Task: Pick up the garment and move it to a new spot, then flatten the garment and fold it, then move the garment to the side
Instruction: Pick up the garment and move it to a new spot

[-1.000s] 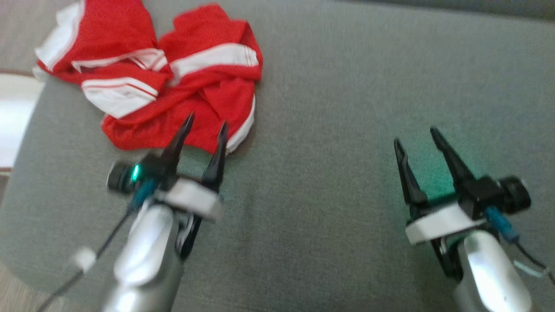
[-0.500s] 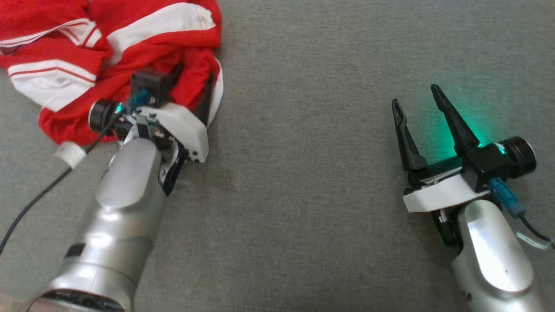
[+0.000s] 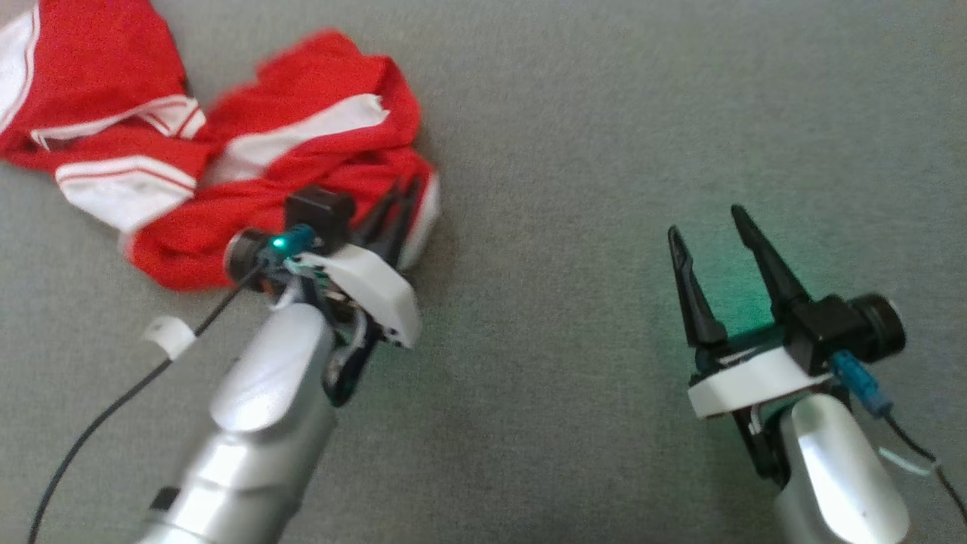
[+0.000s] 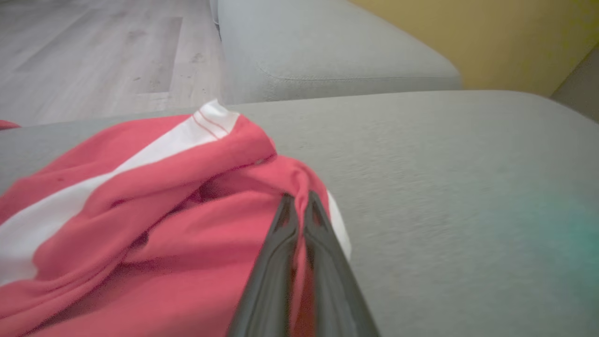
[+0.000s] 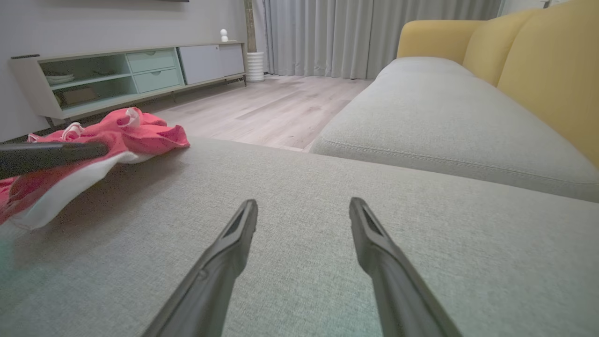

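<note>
The garment (image 3: 302, 128) is a crumpled red piece with white stripes, lying at the upper left of the grey cushion (image 3: 574, 151). My left gripper (image 3: 404, 189) is shut on the garment's near right edge. In the left wrist view its two fingers meet at the left gripper (image 4: 297, 199), pinching a fold of the garment (image 4: 164, 234). My right gripper (image 3: 701, 221) stands open over bare cushion, well to the right of the cloth. From the right wrist, the right gripper (image 5: 303, 203) holds nothing, and the garment (image 5: 117, 135) lies at the far left with the left gripper's fingers (image 5: 47, 157) on it.
A second grey seat cushion (image 5: 421, 107) adjoins beyond, with a yellow backrest (image 5: 538, 70) to its right. Wooden floor (image 5: 262, 107) and a low sideboard (image 5: 117, 75) lie past the cushion's edge. A black cable (image 3: 91, 431) trails from the left wrist.
My left gripper reached into the garment's near right edge and went from open to shut on it. The head camera shifted. The right gripper stayed open.
</note>
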Controlling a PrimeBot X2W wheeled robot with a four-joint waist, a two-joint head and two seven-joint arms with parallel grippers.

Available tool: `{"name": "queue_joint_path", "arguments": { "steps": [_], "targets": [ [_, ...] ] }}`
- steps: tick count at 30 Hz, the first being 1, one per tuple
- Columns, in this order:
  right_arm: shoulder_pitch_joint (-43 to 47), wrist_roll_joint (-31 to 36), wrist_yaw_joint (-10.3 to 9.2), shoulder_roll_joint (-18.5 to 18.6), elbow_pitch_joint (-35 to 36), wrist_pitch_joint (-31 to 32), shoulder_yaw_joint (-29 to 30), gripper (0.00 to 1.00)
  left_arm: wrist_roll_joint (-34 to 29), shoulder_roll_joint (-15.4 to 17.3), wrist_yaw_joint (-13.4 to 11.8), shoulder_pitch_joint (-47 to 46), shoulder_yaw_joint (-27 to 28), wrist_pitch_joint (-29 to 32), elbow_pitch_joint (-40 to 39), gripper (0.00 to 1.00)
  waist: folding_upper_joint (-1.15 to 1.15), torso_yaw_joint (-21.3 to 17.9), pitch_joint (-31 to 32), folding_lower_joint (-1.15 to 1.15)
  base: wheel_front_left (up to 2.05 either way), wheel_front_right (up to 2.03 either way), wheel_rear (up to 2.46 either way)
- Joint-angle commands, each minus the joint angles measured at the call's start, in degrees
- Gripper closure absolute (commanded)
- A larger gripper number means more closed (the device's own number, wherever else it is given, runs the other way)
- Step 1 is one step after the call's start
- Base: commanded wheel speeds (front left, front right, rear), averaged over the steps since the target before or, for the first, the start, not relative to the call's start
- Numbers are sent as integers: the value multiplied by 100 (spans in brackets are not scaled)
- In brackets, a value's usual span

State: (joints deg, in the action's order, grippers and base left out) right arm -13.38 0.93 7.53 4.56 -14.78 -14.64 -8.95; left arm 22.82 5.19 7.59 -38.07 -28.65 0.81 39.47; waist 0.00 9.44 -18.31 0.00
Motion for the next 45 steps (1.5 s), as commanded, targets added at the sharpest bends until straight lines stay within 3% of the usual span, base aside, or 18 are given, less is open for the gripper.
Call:
{"name": "queue_joint_path", "arguments": {
  "steps": [1,9,17,24,29,30,34,35,36,37,45],
  "targets": [
    [117,-63,-4,-90,149,-36,-141,0,255,192,-10,25,-127,81,-743,100,0,-159,416,0,0,0,0],
    [383,-142,-4,-156,162,-36,-203,0,1119,383,-10,902,-808,1004,-3534,100,0,-760,864,0,0,0,0],
    [349,-279,-4,-166,268,-36,-290,0,1745,365,-64,1227,-1031,1700,-4741,100,0,-1449,746,0,0,0,0],
    [290,-535,-4,-168,398,-36,-378,0,2068,232,-214,962,-825,1920,-4134,100,0,-2124,450,0,0,0,0],
    [243,-634,-4,-168,445,-36,-424,0,1767,348,-468,417,-453,1675,-2950,100,0,-2492,271,0,0,0,0],
    [236,-665,-4,-168,466,-36,-407,0,1737,381,-582,238,-251,1513,-2426,100,0,-2585,224,0,0,0,0],
    [240,-663,-4,-168,477,-36,-390,0,1632,461,-757,-41,44,1079,-1456,100,0,-2668,182,0,0,0,0],
    [247,-659,-4,-168,480,-36,-383,0,1608,458,-789,-87,101,924,-1255,83,0,-2671,181,0,0,0,0],
    [256,-653,-4,-168,481,-36,-373,0,1593,445,-815,-115,144,785,-1062,28,0,-2667,188,0,0,0,0],
    [269,-643,-4,-168,479,-36,-356,0,1575,432,-820,-135,167,659,-884,0,0,-2652,202,0,0,0,0],
    [386,-408,-4,-168,472,-36,-190,0,1427,350,-677,108,193,-522,-322,0,0,-2367,559,0,0,0,0]
  ]
}}
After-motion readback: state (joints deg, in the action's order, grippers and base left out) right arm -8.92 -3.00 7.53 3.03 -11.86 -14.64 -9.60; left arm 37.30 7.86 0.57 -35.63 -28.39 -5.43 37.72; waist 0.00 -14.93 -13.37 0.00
